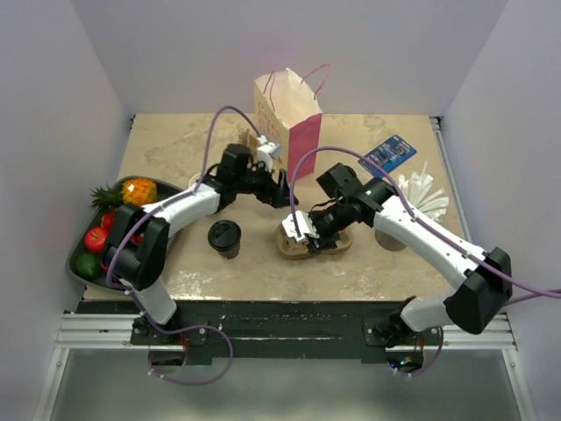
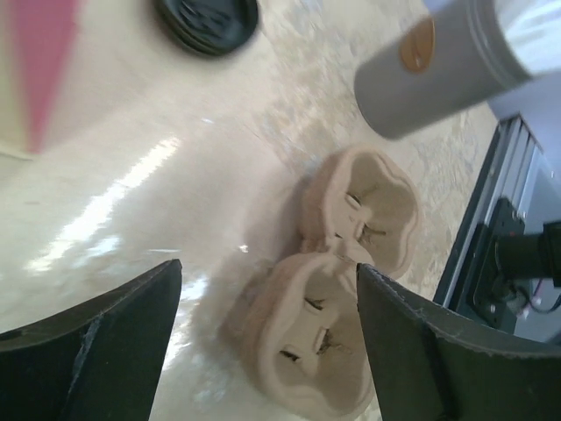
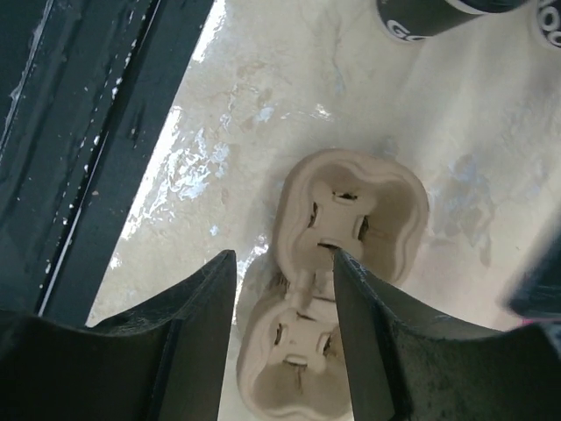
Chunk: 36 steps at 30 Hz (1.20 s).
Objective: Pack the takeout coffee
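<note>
Black-lidded takeout coffee [image 1: 224, 238], beige carrier [image 3: 390, 219], cream bag with pink side [image 1: 294, 123], mottled tan table [image 1: 175, 140]

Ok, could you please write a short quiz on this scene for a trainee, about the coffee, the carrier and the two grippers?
1. True or false: the right gripper hangs over the carrier.
2. The coffee stands: A in the bag; B in the carrier; C on the table.
3. Fill in: the left gripper has its jaws ___, with nothing between them.

Key: 1 true; 2 C; 3 open.
</note>
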Each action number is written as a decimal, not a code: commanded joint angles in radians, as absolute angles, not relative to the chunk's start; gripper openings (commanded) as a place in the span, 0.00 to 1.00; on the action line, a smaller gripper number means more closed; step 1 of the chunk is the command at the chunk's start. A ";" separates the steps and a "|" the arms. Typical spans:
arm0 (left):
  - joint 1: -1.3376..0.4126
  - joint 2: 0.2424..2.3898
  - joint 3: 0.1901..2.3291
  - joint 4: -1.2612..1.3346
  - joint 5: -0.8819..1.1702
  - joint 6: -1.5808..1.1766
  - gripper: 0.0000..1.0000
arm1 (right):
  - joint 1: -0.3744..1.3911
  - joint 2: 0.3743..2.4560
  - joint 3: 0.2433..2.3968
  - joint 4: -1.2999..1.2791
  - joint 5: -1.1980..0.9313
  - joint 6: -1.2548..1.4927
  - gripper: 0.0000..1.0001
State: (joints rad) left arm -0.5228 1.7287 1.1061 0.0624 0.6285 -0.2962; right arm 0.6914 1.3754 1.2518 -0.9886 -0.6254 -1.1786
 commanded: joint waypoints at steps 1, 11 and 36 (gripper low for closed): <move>-0.401 1.608 1.181 0.022 0.701 -0.328 0.85 | 0.730 1.458 1.273 -1.002 -0.609 -1.292 0.49; -0.267 1.506 1.198 0.061 0.724 -0.373 0.86 | 0.775 1.565 1.210 -0.865 -0.485 -1.188 0.44; -0.190 1.493 1.175 0.107 0.716 -0.405 0.85 | 0.785 1.663 1.258 -0.862 -0.414 -1.088 0.29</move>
